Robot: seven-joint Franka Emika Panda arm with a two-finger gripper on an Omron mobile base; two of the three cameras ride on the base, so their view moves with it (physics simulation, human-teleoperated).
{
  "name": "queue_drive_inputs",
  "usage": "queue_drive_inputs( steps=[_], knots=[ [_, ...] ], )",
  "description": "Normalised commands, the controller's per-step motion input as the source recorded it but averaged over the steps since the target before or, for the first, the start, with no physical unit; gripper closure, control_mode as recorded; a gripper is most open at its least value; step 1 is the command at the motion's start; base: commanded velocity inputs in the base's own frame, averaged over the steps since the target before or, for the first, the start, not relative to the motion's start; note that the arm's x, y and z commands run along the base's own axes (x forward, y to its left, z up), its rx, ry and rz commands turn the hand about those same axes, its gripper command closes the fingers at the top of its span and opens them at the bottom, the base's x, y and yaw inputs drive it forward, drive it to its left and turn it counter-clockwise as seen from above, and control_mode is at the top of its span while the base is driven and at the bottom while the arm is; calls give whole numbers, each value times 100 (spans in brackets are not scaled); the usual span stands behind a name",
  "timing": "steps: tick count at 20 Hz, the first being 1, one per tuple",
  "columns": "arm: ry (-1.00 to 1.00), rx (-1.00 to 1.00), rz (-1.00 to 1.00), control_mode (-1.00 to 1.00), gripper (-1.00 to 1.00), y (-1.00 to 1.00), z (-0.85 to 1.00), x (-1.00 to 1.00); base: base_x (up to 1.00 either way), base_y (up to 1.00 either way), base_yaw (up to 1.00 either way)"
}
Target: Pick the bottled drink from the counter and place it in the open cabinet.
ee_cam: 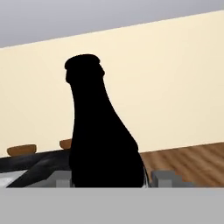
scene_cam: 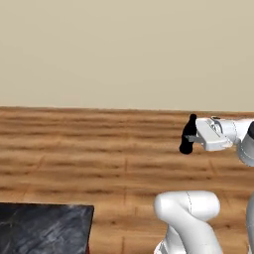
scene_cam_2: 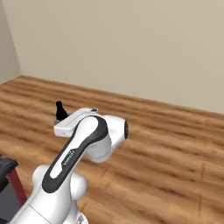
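Black bottled drink (scene_cam: pixel 188 135) sits clamped upright between your jaws, neck up, carried high over the wooden floor (scene_cam: pixel 99 149); the tabletop (scene_cam: pixel 44 225) lies low to your left.

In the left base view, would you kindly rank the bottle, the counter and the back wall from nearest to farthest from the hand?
1. The bottle: gripped in the hand, at its left tip.
2. The counter: lower left corner, well below and left of the hand.
3. The back wall: beyond the wooden floor, behind everything.
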Motion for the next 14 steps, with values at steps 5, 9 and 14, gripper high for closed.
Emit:
queue_drive_inputs(
  steps=[5,9,14],
  knots=[
    [0,0,0,100,100,0,0,0,17,0,-50],
    [0,0,0,100,100,0,0,0,24,0,-50],
    [0,0,0,100,100,0,0,0,27,-1,-49]
  ],
)
